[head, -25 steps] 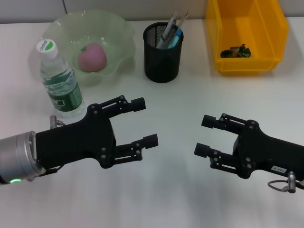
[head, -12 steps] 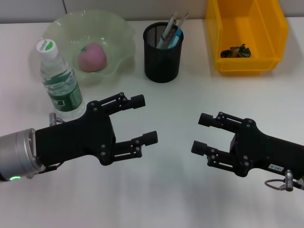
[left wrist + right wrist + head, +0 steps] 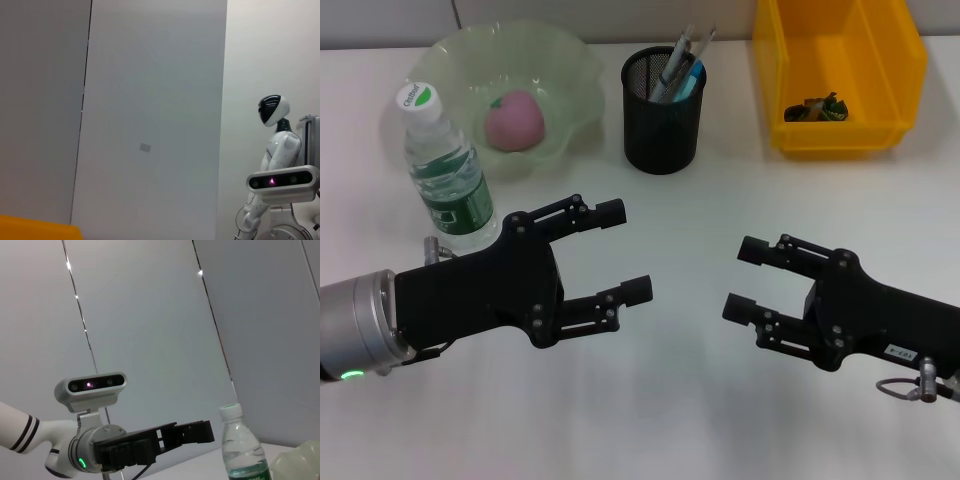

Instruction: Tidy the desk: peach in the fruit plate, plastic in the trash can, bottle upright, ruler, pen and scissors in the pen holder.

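Head view, reading from the left edge: the bottle (image 3: pixel 443 170) stands upright at the upper left of the frame, white cap on top, green label around its middle. Just behind and to its right sits the fruit plate (image 3: pixel 570 70), a pale green wavy-edged bowl, with the peach (image 3: pixel 513 121) resting inside it. Below these, the left gripper (image 3: pixel 625 252) hovers over the white desk (image 3: pixel 700 400) in the lower left of the frame, jaws spread apart and holding nothing, fingers pointing toward centre frame. At upper centre stands the pen holder (image 3: pixel 662 125), a black mesh cup with several pens and similar items upright in it; which of them is the ruler or the scissors cannot be told. In the lower right of the frame the right gripper (image 3: pixel 744 279) hovers over the desk, jaws likewise parted and empty, facing the left gripper and well apart from it. At the upper right sits the trash can (image 3: pixel 840 135), a yellow bin, with a small crumpled piece of plastic (image 3: pixel 815 108) lying inside.

Right wrist view shows the left gripper (image 3: pixel 192 432) farther off with the bottle (image 3: pixel 242 447) near it.
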`<state>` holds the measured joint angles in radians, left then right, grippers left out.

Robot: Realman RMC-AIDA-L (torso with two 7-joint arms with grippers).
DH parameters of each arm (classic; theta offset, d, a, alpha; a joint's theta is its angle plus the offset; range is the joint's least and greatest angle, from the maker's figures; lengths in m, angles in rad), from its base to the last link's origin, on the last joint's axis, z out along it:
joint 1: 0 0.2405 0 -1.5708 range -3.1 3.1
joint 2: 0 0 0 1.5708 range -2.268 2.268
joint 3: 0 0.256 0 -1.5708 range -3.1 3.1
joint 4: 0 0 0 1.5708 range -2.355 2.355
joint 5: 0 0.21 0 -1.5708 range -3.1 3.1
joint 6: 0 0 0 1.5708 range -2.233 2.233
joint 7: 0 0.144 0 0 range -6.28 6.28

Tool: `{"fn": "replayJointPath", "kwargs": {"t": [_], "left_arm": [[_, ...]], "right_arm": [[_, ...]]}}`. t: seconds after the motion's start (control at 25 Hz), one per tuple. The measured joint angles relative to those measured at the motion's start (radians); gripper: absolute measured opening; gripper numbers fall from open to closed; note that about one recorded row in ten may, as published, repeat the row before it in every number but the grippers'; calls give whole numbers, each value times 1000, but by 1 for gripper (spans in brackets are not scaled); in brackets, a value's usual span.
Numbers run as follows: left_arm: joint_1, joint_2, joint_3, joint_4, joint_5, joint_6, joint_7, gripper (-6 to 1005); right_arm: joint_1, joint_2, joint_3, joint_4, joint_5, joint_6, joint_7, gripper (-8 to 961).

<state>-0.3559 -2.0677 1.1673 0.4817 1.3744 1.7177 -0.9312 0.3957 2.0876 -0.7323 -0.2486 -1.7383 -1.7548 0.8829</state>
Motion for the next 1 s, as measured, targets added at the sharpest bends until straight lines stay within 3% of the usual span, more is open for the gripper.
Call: {"fn": "replayJointPath", "kwargs": {"t": [1.0], "left_arm": [[13, -5, 30, -6, -8, -15, 24, 785]], "right_arm": [[22, 2, 2, 34, 15, 0, -8, 694]]}}
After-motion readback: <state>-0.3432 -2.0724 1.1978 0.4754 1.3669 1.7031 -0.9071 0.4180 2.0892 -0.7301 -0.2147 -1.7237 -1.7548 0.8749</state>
